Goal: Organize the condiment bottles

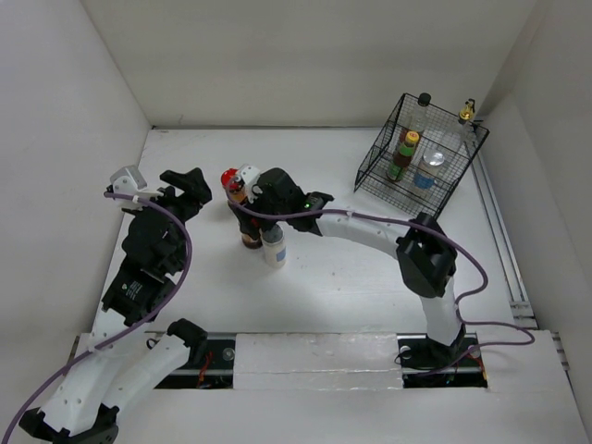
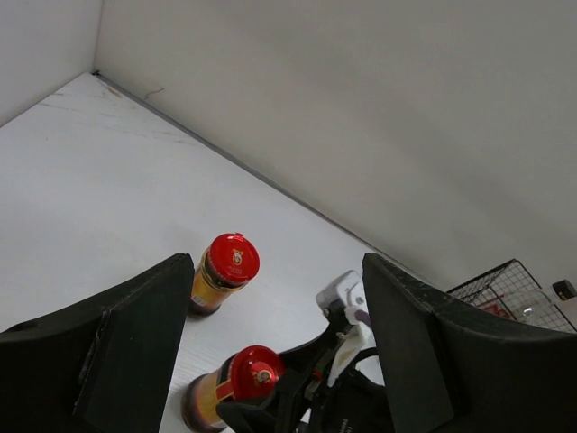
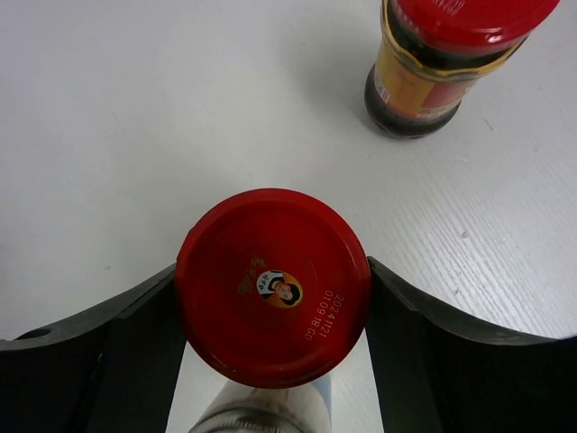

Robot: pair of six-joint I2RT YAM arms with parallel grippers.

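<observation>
White tabletop [image 1: 351, 277] carries an upright jar [image 3: 270, 307] directly beneath the right gripper [image 3: 272, 271], which looks clamped on its lid. Farther off, the left gripper [image 2: 278, 262] gapes empty.

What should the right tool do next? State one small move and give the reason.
Probably lift straight up. The right tool has its fingers seemingly closed on the lid of the red-lidded dark glass jar. A silver-lidded white shaker sits right beside it and a second red-lidded jar stands nearby, so sideways motion risks knocking them.
</observation>
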